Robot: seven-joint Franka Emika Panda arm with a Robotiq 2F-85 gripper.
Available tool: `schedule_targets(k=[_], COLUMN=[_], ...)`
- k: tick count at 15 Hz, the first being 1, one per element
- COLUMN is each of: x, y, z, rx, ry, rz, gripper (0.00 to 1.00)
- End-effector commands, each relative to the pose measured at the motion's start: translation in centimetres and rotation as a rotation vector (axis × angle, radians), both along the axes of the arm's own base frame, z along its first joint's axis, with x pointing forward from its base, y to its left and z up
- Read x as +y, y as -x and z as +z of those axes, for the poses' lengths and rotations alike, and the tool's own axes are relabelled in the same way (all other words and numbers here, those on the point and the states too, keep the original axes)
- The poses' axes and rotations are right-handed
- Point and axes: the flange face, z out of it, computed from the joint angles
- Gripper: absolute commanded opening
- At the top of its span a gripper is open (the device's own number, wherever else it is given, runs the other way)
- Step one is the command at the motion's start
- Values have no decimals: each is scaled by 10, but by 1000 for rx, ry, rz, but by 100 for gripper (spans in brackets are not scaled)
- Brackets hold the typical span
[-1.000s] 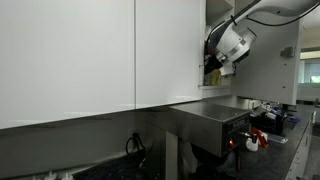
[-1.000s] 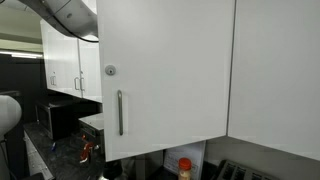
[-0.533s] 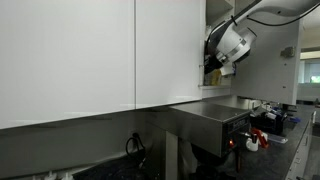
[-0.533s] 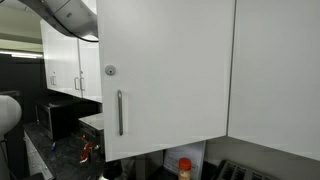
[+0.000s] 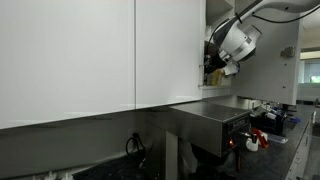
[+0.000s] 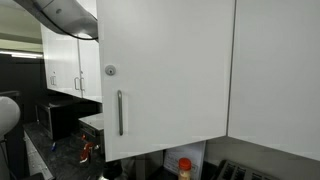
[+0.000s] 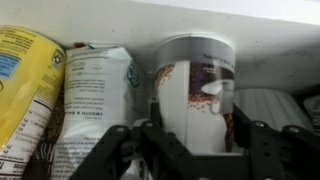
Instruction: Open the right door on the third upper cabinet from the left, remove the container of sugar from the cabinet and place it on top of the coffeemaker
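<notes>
In the wrist view the container of sugar (image 7: 195,70), a whitish canister with a grey lid and a printed label, stands on the cabinet shelf. My gripper (image 7: 196,115) has one dark finger on each side of it, pressed to its walls. An exterior view shows the gripper (image 5: 214,69) reaching into the open third upper cabinet (image 5: 213,20), above the steel coffeemaker (image 5: 208,117). The right door (image 6: 165,70) stands swung open, its silver bar handle (image 6: 120,112) facing the camera.
Left of the canister, a yellow bag (image 7: 25,90) and a white paper bag (image 7: 95,100) crowd the shelf. A pale rounded thing (image 7: 265,105) sits to its right. A red-lidded bottle (image 6: 184,166) stands below the cabinet. Small red and dark items (image 5: 258,140) lie on the counter.
In the exterior view the gripper and wrist have barely moved at the cabinet opening. The door has not moved.
</notes>
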Motion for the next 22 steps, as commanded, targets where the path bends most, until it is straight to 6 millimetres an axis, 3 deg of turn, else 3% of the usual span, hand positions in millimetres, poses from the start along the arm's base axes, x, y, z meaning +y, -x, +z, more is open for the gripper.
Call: schedule_targets(k=[1,22], x=[2,4], y=[18,95], z=[-8,3], rx=[21,30], ry=[34,37], rz=[-21,-69], gripper=[41,41])
